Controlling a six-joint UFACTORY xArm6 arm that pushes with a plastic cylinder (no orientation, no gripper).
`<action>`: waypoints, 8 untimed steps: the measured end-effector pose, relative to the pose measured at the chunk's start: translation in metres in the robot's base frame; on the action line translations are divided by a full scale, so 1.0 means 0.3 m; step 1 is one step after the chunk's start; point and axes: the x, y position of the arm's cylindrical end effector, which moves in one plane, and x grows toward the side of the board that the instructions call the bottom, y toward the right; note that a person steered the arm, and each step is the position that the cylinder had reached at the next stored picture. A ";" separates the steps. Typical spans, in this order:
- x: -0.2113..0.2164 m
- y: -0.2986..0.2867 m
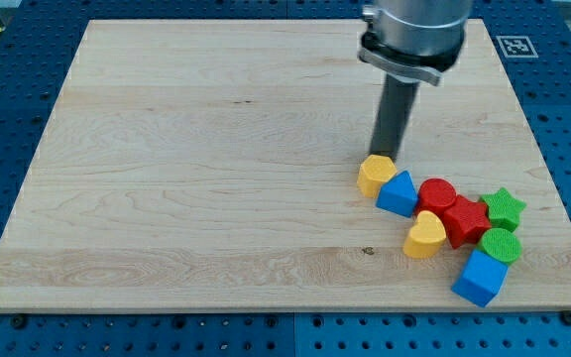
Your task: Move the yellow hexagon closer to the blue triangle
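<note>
Right of centre, lower half of the frame: the yellow hexagon [375, 175] is shown touching the blue triangle [399, 193] at its lower right. My tip [383, 157] is seen at the hexagon's upper edge, apparently in contact. No fingers are fitted, so nothing is grasped. The hexagon is judged light, rigid and prone to slide and pivot; pushing should be applied squarely to a flat face, opposite the triangle.
</note>
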 end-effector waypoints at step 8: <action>0.183 -0.121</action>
